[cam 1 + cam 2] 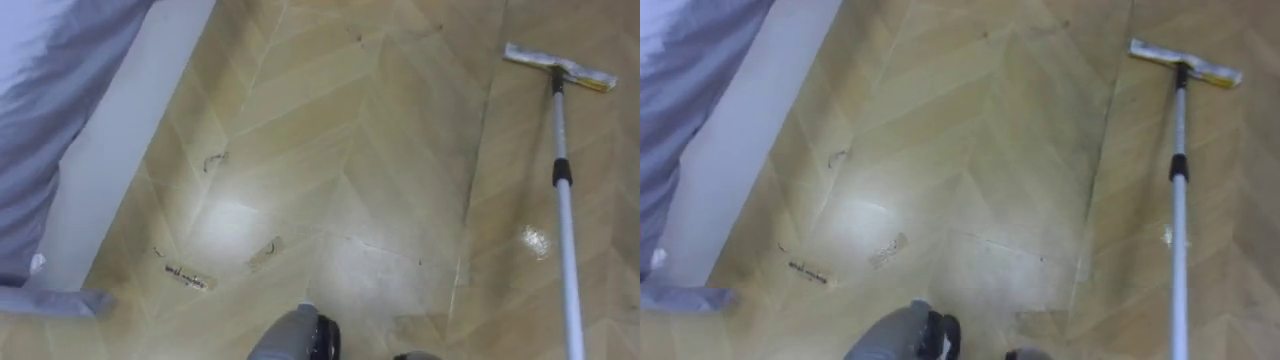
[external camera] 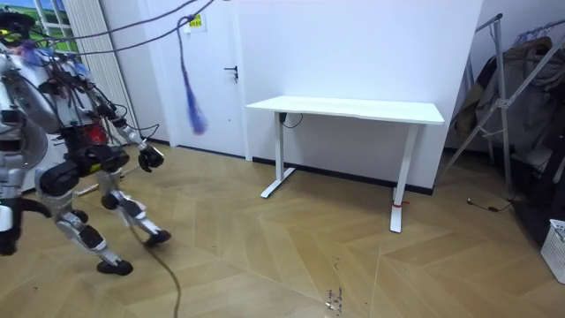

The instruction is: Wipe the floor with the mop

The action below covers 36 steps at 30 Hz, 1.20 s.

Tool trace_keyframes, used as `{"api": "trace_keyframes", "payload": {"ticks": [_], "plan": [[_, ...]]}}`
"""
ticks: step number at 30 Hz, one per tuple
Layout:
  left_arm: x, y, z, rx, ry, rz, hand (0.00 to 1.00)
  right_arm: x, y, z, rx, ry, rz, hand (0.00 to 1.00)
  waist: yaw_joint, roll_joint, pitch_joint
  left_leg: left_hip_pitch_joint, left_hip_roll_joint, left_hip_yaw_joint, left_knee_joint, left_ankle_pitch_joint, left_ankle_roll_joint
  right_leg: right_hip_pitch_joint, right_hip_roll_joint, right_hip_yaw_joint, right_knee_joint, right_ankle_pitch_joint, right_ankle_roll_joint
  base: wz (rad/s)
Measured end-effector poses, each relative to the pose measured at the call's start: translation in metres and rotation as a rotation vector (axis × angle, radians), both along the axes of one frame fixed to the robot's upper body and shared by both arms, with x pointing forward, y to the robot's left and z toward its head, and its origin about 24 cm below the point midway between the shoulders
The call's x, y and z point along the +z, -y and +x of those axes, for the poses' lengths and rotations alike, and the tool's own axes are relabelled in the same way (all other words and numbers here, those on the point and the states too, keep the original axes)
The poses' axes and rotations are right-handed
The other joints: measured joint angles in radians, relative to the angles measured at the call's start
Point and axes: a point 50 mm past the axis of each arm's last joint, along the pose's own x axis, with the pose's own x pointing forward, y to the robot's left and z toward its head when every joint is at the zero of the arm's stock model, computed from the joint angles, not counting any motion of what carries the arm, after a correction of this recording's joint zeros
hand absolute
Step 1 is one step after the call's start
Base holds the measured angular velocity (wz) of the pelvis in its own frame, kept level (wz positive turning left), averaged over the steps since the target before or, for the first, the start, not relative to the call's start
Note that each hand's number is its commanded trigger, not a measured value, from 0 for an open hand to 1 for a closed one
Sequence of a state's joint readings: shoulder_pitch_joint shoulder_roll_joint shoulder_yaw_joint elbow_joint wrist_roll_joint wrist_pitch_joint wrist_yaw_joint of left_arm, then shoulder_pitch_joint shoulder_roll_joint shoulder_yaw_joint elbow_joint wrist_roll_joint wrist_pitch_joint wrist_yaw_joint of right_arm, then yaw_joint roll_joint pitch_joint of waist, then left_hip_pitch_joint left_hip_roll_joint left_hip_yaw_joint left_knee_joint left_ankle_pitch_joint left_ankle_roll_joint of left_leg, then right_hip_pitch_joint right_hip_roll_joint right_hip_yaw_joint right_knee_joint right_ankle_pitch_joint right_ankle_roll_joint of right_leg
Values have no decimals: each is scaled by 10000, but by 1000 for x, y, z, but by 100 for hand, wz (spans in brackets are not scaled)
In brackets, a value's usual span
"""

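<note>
Seen from the robot's head, herringbone wood floor (image 1: 350, 150) spreads below, with dark scuffs (image 1: 188, 277) and a pale scrap (image 1: 265, 252) close in towards its left edge and another small dark squiggle (image 1: 215, 160) a little farther out. The mop (image 1: 563, 200) rests with its head on the floor to the robot's right, held by the robot. Its white pole runs from the near right up past a black collar to the flat mop head (image 1: 558, 66), which lies crosswise at the far right. A small bright glint (image 1: 535, 241) sits on the boards just left of the pole. Along the floor's left edge runs a white panel (image 1: 130, 130), and grey-blue cloth (image 1: 60, 110) hangs over its outer side.

In the room view the robot stands at the left on the same floor with knees bent and one foot ahead of the other. One hand (image 2: 152, 157) is held out low towards the room view's right. Which hand it is, and whether it is closed or loose, cannot be told. Beyond it are a white door (image 2: 216, 79) and a blue tassel (image 2: 192, 102) hanging from a cable. A white desk (image 2: 353, 109) stands against the far wall, with a clothes rack (image 2: 499, 97) and a white basket (image 2: 556, 247) at the right
</note>
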State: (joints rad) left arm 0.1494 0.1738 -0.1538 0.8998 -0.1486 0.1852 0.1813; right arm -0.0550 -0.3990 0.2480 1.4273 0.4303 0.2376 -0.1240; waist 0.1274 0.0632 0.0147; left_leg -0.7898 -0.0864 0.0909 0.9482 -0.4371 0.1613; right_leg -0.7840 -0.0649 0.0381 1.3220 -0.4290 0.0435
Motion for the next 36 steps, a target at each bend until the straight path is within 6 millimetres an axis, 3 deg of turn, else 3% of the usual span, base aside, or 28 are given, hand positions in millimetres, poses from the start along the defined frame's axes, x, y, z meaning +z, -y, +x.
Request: {"api": "trace_keyframes", "payload": {"ticks": [3,5,7,9,10,11,12,14,15,17,18,19,20,21,22,23,24,25,26,27,28,29,32,34,36], "plan": [[1,-1,3,-27,106,154,0,-10,-19,-17,-73,-357,130,100,-242,123,-11,472,-163,-7,-137,-261,26,-1184,85,-271,-1432,18,-70,-10],[0,3,1,22,-38,155,0,-18,-37,-22,-52,-447,432,100,-383,98,-10,1108,-290,-305,-97,-787,-139,-1185,166,-678,-3411,327,-512,-10],[-1,7,1,77,-77,94,0,-23,-49,-27,-140,-531,642,100,-487,31,24,1430,-329,-477,303,-1284,-340,-941,125,-854,-3259,629,-944,19],[-3,12,-3,297,-231,-97,0,-24,-53,-16,-173,-246,762,100,-446,-23,44,1514,-213,-598,1135,-1432,-667,-607,191,-1001,-2775,11,-1238,11],[-4,13,-5,302,-289,-95,0,-23,-51,-10,-179,-136,743,100,-403,-28,44,1439,-105,-567,1508,-1350,-822,-536,264,-1030,-2702,-116,-1265,-8],[-5,12,-10,376,-446,10,0,-20,-48,3,-150,69,711,100,-312,-95,47,1262,111,-479,2297,-1032,-1316,-397,407,-1039,-2550,-343,-1363,-17],[-5,11,-14,445,-530,39,0,-18,-46,12,-106,228,697,100,-244,-164,72,1137,214,-462,2690,-821,-1447,-311,510,-1019,-2515,-435,-1396,-36],[-4,5,-28,842,-722,34,0,-10,-41,50,166,1052,736,100,140,-463,25,437,498,-355,4185,606,-1760,-120,811,-821,-2363,-759,-1567,-36],[-4,4,-31,902,-733,48,0,-7,-40,61,247,1319,788,100,174,-541,40,224,545,-359,4441,838,-1798,-74,889,-761,-2363,-826,-1567,-5],[-2,-3,-35,962,-752,171,0,5,-37,98,342,2307,979,100,370,-868,220,-802,752,-354,3982,758,-1689,232,1025,-675,-2408,-970,-1557,-9],[-3,-4,-37,938,-805,186,0,8,-37,103,366,2489,1008,100,515,-942,253,-999,757,-373,3502,756,-1685,340,1029,-677,-2436,-1005,-1610,-27],[-3,-4,-43,963,-939,138,0,11,-36,113,456,2835,1050,100,650,-1007,238,-1306,791,-438,2214,771,-1707,588,1032,-678,-2525,-1167,-1617,-13],[-3,-3,-47,951,-1026,29,0,13,-34,114,524,2946,1089,100,680,-1048,256,-1450,794,-431,830,877,-1739,952,1040,-680,-2651,-1389,-1562,0],[-3,-3,-46,928,-982,-37,0,12,-33,112,521,2905,1109,100,674,-1033,245,-1468,836,-431,204,1001,-1690,1164,1028,-682,-2716,-1521,-1507,7],[-4,-4,-50,938,-1104,-111,0,8,-34,103,522,2663,1211,100,685,-1057,188,-1394,883,-282,-201,1597,-1455,1609,924,-686,-2894,-1759,-1426,22],[-4,-4,-53,908,-1194,-254,0,3,-32,86,408,2297,1311,100,562,-994,47,-1160,897,-80,-262,1660,-1151,2002,808,-755,-3172,-1922,-1235,32],[-4,-3,-51,867,-1157,-329,0,2,-30,78,354,2098,1280,100,508,-1010,23,-1017,867,39,-268,1618,-998,2206,703,-803,-3260,-1966,-1143,46],[-5,1,-43,669,-1011,-498,0,-1,-23,59,219,1629,1147,100,460,-914,50,-749,749,219,-231,1392,-555,2430,494,-826,-3205,-2004,-1036,44],[-5,4,-35,504,-846,-553,0,-2,-16,38,98,1109,951,100,358,-840,63,-485,453,297,-219,1181,-334,2411,185,-818,-2590,-1758,-581,41],[-5,6,-31,372,-768,-544,0,-3,-12,27,21,828,823,100,295,-771,56,-355,314,319,-204,1041,-239,2372,56,-804,-2233,-1565,-368,36],[-4,6,-25,97,-616,-437,0,-4,-8,4,-95,263,602,100,230,-596,-18,-174,114,301,-166,775,-118,2134,-21,-706,-1476,-990,-123,26],[-2,5,-19,-97,-380,-277,0,-5,-8,-13,-192,-155,475,100,103,-424,-98,-66,-8,226,-162,553,-27,1733,-1,-562,-762,-400,-76,17],[1,2,-4,-154,12,86,0,-12,-23,-31,-319,-609,531,100,-154,-168,-60,251,-168,-12,-459,358,-7,397,25,-385,-634,-329,-108,2],[0,5,-3,-172,29,85,0,-16,-31,-34,-339,-663,625,100,-435,-90,-29,571,-168,-123,-772,329,-51,-197,8,-372,-1908,-300,-112,0],[-1,10,-4,-156,-31,4,0,-19,-39,-35,-268,-679,753,100,-538,-67,-33,968,-155,-206,-1059,251,-175,-451,-15,-293,-3779,86,-237,4]]}}
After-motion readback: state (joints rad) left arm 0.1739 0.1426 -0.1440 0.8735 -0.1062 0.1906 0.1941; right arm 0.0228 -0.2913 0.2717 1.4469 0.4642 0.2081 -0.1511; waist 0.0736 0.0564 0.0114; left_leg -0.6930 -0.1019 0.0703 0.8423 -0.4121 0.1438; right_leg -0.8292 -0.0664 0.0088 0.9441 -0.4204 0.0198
